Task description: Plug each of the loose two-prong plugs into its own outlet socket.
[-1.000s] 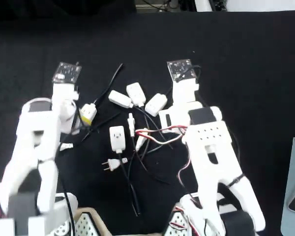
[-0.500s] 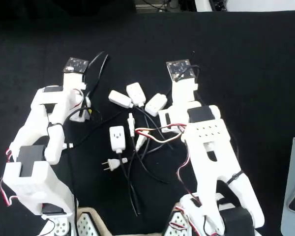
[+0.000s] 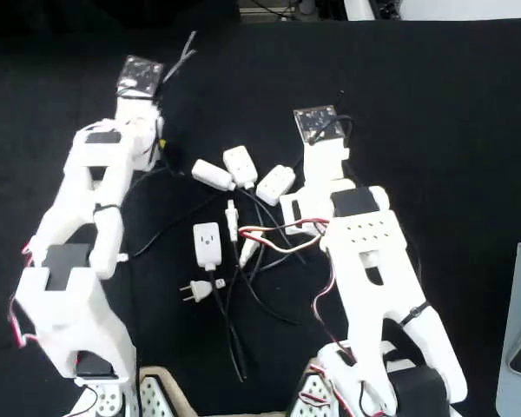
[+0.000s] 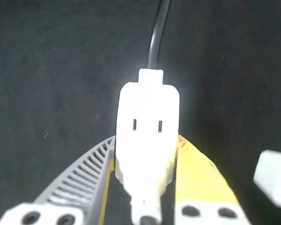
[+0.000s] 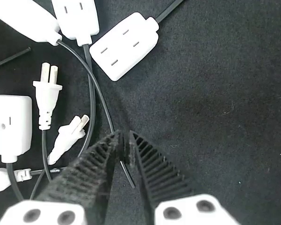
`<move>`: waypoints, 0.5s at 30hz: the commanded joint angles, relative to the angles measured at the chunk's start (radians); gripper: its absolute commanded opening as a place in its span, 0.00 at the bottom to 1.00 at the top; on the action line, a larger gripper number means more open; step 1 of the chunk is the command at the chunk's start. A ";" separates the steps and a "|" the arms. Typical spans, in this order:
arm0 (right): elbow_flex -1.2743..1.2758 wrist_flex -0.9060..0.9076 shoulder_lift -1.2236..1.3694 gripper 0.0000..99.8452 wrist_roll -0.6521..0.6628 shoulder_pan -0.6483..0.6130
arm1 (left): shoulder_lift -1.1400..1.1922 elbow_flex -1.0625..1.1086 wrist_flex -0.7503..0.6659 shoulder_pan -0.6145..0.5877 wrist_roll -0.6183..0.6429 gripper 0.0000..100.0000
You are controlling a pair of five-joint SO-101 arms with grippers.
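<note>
Socket (image 4: 147, 112), white with two slots, sits pinched in the left end effector (image 4: 145, 140), a grey finger on one side and a yellow one on the other. Its black cord (image 4: 158, 33) runs off away from the wrist. In the high view the left arm (image 3: 95, 200) stretches toward the far left part of the black table (image 3: 451, 130), apart from the other pieces.

Further right, a fan of white sockets (image 3: 240, 163) lies at mid-table. Nearer the arms lie a square socket (image 3: 207, 245), a straight plug (image 3: 232, 215) just beside it, a slanted plug (image 3: 247, 252) and a low plug (image 3: 200, 293), all unplugged among tangled cords (image 3: 243, 295).

Right of these, the right end effector (image 5: 125, 137) hangs over the table with its fingers closed together. A thin cord (image 5: 96, 93) passes at the tips; whether it is nipped cannot be told.
</note>
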 commanded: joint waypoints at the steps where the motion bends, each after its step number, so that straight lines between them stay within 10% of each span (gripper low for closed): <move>1: -0.005 -0.014 0.004 0.01 0.008 0.008 | 0.071 -0.170 0.008 0.031 0.008 0.08; 15: -0.005 -0.012 0.004 0.01 0.008 0.008 | 0.269 -0.690 0.526 -0.013 0.092 0.31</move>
